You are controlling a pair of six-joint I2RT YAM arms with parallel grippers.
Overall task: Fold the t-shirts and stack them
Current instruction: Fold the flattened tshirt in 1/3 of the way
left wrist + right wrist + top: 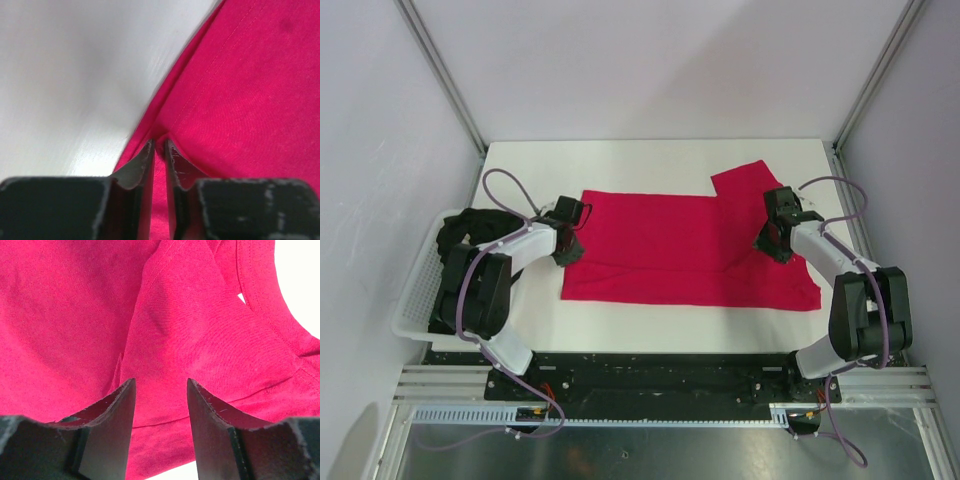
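The crimson-red t-shirt (pixel 690 245) lies spread flat on the white table (pixel 620 165), with one sleeve pointing to the back right. My left gripper (pixel 567 252) sits at the shirt's left edge. In the left wrist view the left gripper (pixel 160 144) is shut, pinching a fold of the red cloth (pixel 240 90). My right gripper (pixel 770 243) is over the shirt's right part. In the right wrist view the right gripper (pixel 161 385) is open, just above the red cloth (pixel 200 330), holding nothing. A black t-shirt (pixel 470 225) lies bunched in the basket. No pale pink shirt shows.
A white lattice basket (pixel 415 295) hangs off the table's left side, beside the left arm. White walls and metal posts close in the back and sides. Bare tabletop (pixel 650 160) runs behind the shirt, with a narrow strip in front.
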